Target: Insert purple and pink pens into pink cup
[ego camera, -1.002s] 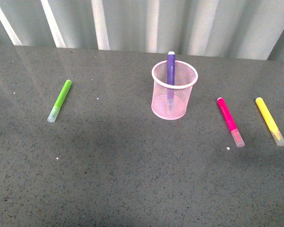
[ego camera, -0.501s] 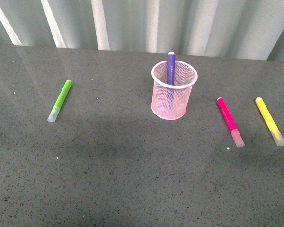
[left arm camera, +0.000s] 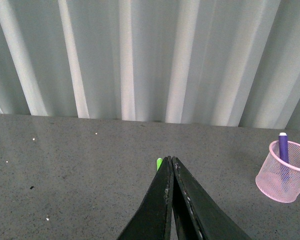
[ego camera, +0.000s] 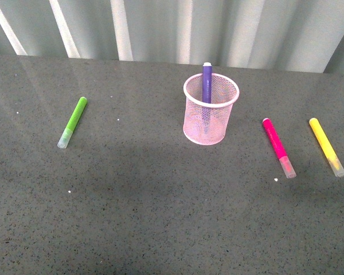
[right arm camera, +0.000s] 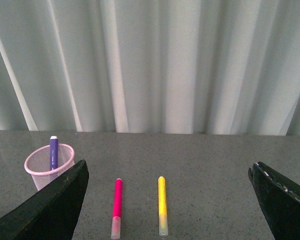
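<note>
The pink mesh cup stands at the table's middle back, with the purple pen upright inside it, its end above the rim. The pink pen lies flat to the cup's right, clear cap toward the front. Neither arm shows in the front view. My left gripper is shut and empty, well away from the cup and the purple pen. My right gripper is open wide, above and in front of the pink pen, with the cup off to one side.
A yellow marker lies right of the pink pen, also seen in the right wrist view. A lime-green marker lies at the far left; its tip peeks beside the left fingers. A corrugated wall backs the dark table.
</note>
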{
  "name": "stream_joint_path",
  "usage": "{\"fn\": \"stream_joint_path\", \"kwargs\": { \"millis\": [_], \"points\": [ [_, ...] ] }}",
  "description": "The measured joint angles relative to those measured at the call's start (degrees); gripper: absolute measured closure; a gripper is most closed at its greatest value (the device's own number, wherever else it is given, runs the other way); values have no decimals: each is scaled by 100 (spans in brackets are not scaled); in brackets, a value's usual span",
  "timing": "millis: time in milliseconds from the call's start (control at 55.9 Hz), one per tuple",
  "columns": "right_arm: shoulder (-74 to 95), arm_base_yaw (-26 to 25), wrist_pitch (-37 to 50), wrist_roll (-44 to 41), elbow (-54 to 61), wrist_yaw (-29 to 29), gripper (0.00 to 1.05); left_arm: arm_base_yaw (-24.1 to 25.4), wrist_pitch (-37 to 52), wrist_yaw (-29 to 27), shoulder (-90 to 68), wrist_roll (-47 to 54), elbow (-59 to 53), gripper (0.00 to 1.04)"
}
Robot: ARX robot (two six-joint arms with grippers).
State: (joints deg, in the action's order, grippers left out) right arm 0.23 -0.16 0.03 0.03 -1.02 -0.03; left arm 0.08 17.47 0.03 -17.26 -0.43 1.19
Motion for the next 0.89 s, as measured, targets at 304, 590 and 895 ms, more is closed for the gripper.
{"fn": "stream_joint_path", "kwargs": {
  "millis": [304,590,895],
  "points": [
    [0,0,0,2,0,0,7,0,-588,0,588,0,0,101],
    [0,0,0,2,0,2,7,0,-1711,-2,1639,2,2,101],
    [0,0,0,0,0,0,7,0,-1740,-4,1703,0,2,81]
  ]
}}
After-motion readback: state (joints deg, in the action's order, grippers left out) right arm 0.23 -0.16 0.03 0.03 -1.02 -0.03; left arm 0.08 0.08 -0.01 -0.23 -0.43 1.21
